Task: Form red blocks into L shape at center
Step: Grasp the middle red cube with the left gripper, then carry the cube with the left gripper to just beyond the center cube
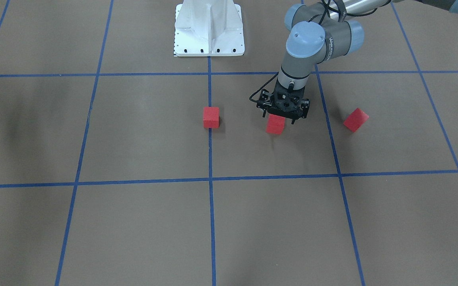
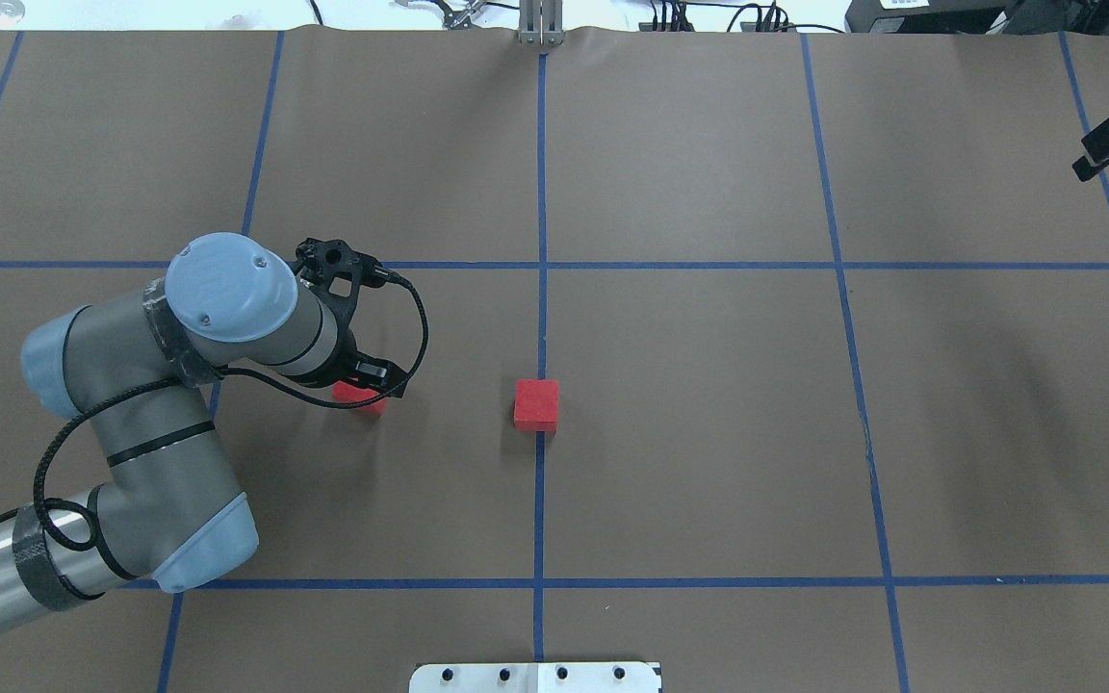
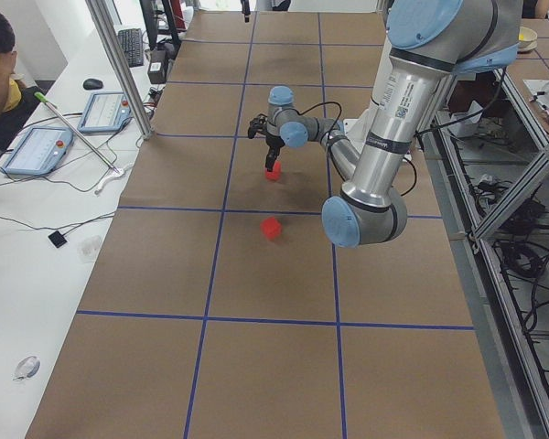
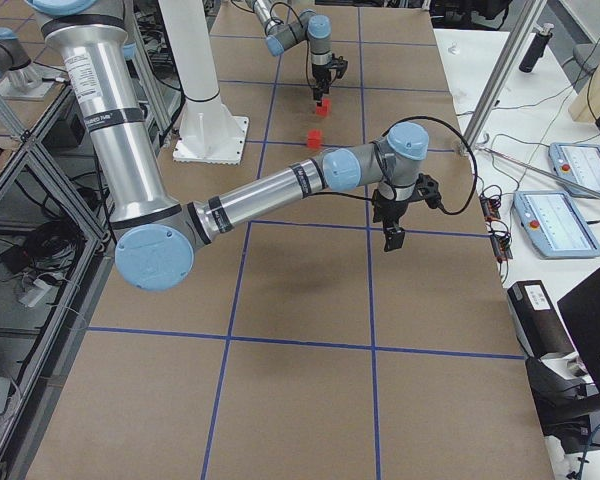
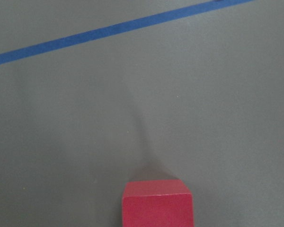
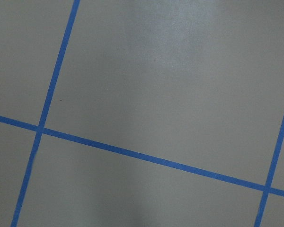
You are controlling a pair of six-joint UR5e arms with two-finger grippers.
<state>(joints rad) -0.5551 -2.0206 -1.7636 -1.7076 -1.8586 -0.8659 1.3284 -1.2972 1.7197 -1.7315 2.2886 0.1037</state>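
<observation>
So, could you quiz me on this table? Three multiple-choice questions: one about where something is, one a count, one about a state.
1. How many red blocks are on the table?
A) two B) three C) five

2. The left gripper is right over:
A) a stack of blocks B) the middle block C) nothing but bare table

3. The centre-line block is:
A) lifted B) stacked on another C) lying free on the table

Answers:
1 B: the front-facing view shows three in a row.
2 B: it hangs right above that block there.
3 C: in the overhead view nothing touches it.
</observation>
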